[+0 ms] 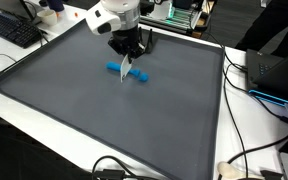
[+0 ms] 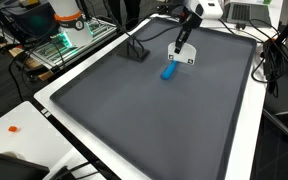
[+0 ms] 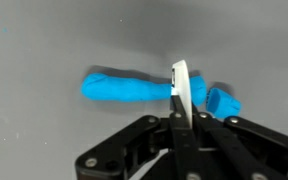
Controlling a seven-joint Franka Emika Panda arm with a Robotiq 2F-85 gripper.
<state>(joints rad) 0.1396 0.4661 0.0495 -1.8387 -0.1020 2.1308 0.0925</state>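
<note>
My gripper (image 1: 127, 58) is shut on a thin white flat piece (image 3: 181, 85), held edge-on and upright between the fingers. It hangs just above a long blue object (image 3: 129, 89) lying on the grey mat (image 1: 74, 110). In the wrist view the white piece crosses the blue object near its right end, and a short blue end part (image 3: 222, 102) shows beyond it. Whether the piece touches the blue object cannot be told. The gripper (image 2: 181, 48), white piece (image 2: 182, 58) and blue object (image 2: 168, 72) also show in an exterior view, towards the mat's far side.
A small black object (image 2: 136, 52) sits on the mat near the gripper. A white table border (image 1: 234, 120) surrounds the mat. A keyboard (image 1: 14, 30), a laptop (image 1: 276, 72) and cables (image 1: 246, 160) lie around the edges. An orange bit (image 2: 14, 128) lies on the white table.
</note>
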